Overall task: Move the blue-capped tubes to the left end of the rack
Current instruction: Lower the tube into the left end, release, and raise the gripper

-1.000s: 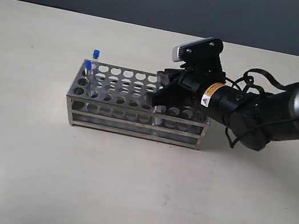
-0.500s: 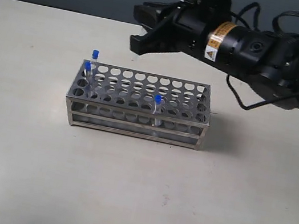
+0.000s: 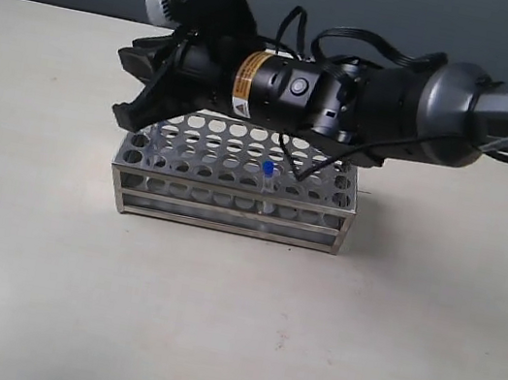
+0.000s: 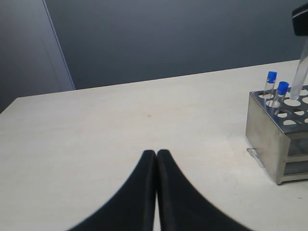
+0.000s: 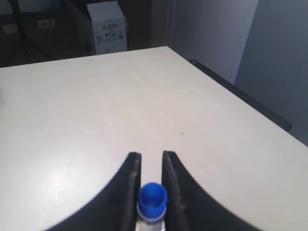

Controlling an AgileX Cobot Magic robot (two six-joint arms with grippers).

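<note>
Our right gripper (image 5: 151, 155) was clamped on one blue-capped tube (image 5: 152, 198), its two black fingers pressing the sides of the cap. It hung over the left end of the rack (image 3: 229, 220). The clear tube body slanted down to the top plate there, and we could not tell whether its tip had entered a hole. Our left gripper (image 4: 156, 153) had its curved black fingers pressed together on nothing, out beyond the rack's left end.

We counted four tubes: the held one, two end tubes (image 4: 272, 77) upright in holes at the rack's left end, and a middle tube (image 3: 268, 167) in the front rows near the rack's centre.

Half a second earlier the right gripper had been high behind the rack. It had since come down over the left end, hiding the two caps there in the exterior view. The middle tube had stayed put.

The rack was shiny steel and boxy, its top punched with round holes. The tubes were slim clear plastic with bright blue caps. The table (image 3: 208, 339) was pale and matte.
</note>
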